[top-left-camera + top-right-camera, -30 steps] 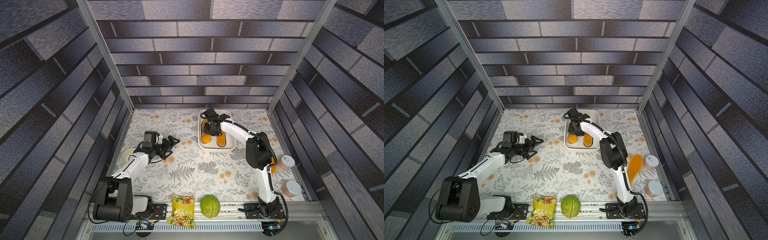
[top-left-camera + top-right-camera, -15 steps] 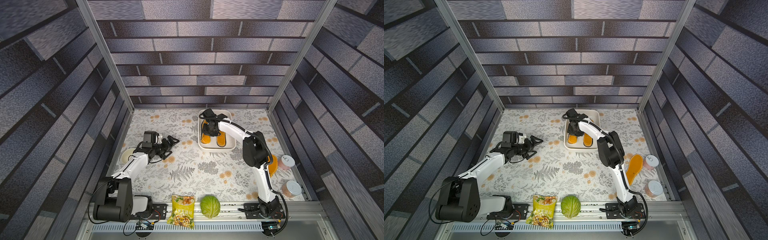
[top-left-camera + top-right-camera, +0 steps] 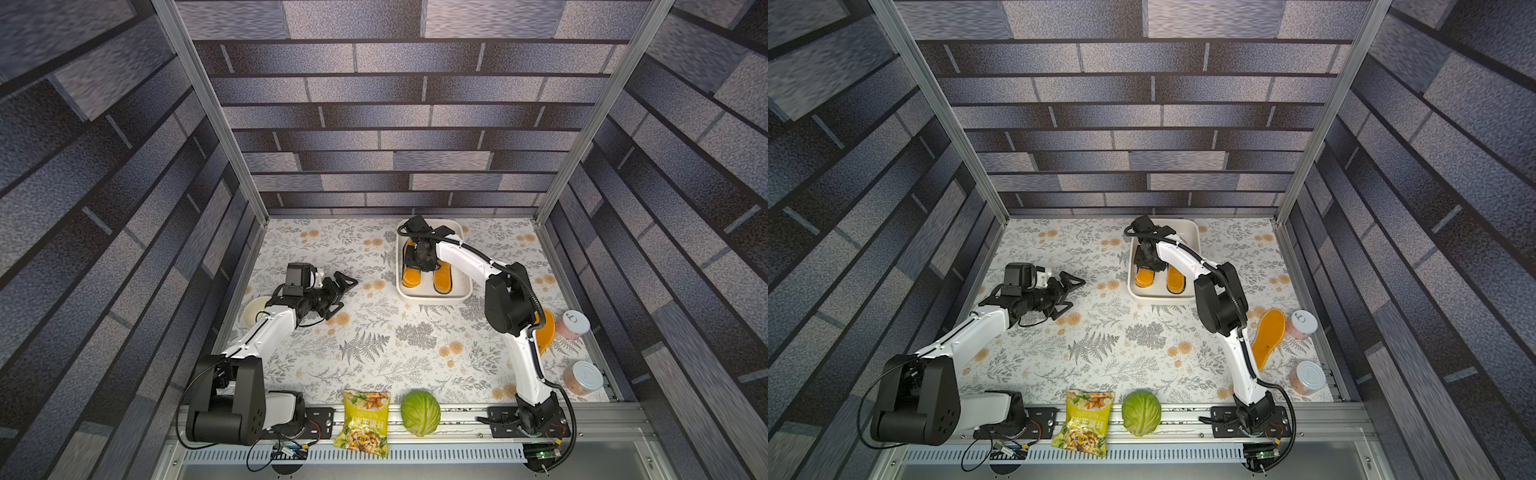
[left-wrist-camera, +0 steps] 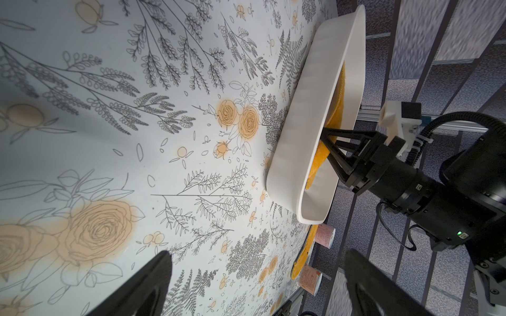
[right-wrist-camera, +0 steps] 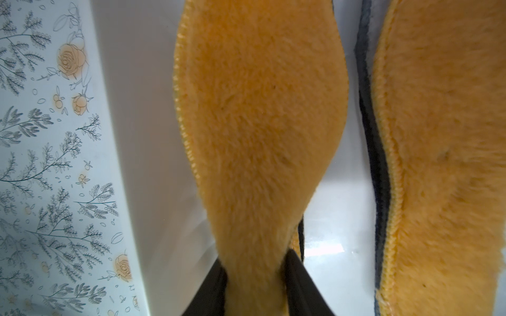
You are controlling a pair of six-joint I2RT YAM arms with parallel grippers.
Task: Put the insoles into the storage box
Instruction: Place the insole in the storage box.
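The white storage box (image 3: 432, 297) (image 3: 1158, 296) stands at the back of the table. Two fuzzy orange insoles (image 3: 411, 276) (image 3: 442, 282) lie side by side in it. In the right wrist view a dark insole edge (image 5: 375, 153) shows under the further orange insole (image 5: 443, 136). My right gripper (image 3: 417, 266) (image 5: 256, 262) is down in the box, its fingers on both sides of the middle of the nearer orange insole (image 5: 260, 123). Another orange insole (image 3: 1266, 336) lies on the table by the right wall. My left gripper (image 3: 348, 293) (image 4: 258, 260) hovers open and holds nothing, left of the box.
Two pink jars (image 3: 573, 324) (image 3: 582, 376) stand by the right wall next to the loose insole. A cream bowl (image 3: 253, 309) sits at the left edge under my left arm. A cabbage (image 3: 419, 411) and a snack bag (image 3: 365, 419) lie on the front rail.
My right gripper has opened a little. The left arm has not moved.
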